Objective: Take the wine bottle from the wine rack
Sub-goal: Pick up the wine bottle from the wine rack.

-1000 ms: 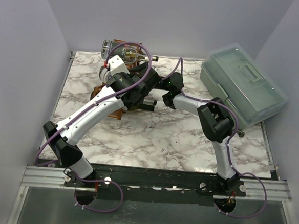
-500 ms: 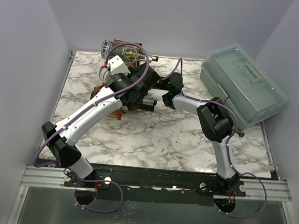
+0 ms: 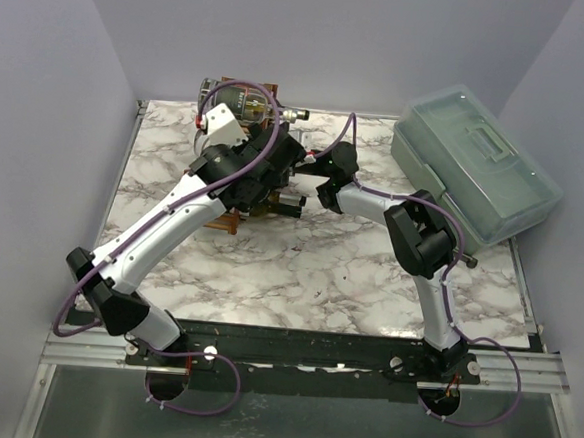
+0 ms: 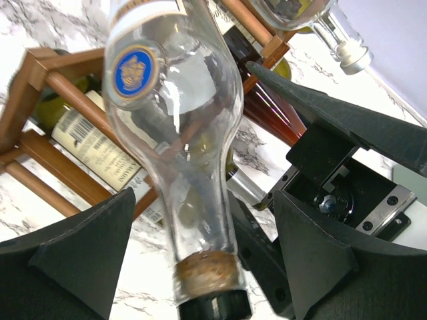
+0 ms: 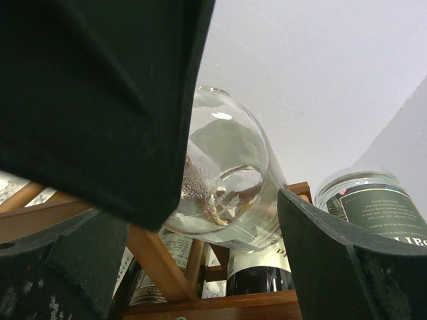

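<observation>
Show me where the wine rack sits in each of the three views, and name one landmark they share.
Top external: wine rack back left of the table, mostly hidden under the left arm.
Left wrist: its bars cross the upper left.
Right wrist: its bars run along the bottom.
Shared landmark: clear glass bottles lying on it.

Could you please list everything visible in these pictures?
wine rack: one, reddish-brown wood, table's far left
corked bottle: one, clear glass, at the rack, neck between left jaws
green bottle: one, dark, white label, in the rack
amber bottle: one, in the rack
capped bottle: one, clear, silver cap, top of rack
plastic case: one, translucent grey-green, far right
table: one, white marble pattern
left gripper: one, black, jaws open
right gripper: one, black, jaws open at a clear bottle's base
</observation>
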Tool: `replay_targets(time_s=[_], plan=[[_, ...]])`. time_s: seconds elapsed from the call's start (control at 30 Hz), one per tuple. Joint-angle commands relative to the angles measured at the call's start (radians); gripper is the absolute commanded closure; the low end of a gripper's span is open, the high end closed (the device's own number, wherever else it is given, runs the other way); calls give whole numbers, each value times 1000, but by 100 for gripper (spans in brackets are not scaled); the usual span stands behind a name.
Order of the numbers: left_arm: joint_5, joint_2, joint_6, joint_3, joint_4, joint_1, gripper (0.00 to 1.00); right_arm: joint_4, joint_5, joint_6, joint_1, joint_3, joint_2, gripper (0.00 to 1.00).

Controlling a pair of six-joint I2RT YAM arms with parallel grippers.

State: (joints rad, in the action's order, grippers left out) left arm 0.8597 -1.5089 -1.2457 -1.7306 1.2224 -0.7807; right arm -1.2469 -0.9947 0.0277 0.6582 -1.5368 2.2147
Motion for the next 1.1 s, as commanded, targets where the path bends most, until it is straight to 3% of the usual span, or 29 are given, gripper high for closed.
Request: replay_targets(time_s=[0.0, 0.27, 0.37, 0.6, 0.7, 0.93, 1.0, 1.07], plan=[[-3, 92, 119, 23, -3, 4, 13, -14, 36, 21, 11, -2, 36, 11], [-160, 187, 408, 43, -98, 4, 9, 1, 36, 32, 10, 2, 32, 11], [-244, 252, 566, 78, -198, 4, 2, 5, 37, 31, 10, 0, 34, 11], [-420, 438, 1110, 192, -475, 17, 1, 22, 37, 36, 10, -2, 33, 11], [-615, 568, 1343, 349, -673, 43, 1, 30, 36, 42, 11, 1, 31, 11], [-1016, 812, 1956, 678, -910, 160, 1, 40, 37, 48, 10, 0, 36, 11], [-1165, 866, 2111, 758, -938, 223, 1, 43, 36, 50, 11, 2, 35, 11], [-1277, 875, 2173, 777, -928, 299, 1, 47, 35, 51, 10, 3, 32, 11]])
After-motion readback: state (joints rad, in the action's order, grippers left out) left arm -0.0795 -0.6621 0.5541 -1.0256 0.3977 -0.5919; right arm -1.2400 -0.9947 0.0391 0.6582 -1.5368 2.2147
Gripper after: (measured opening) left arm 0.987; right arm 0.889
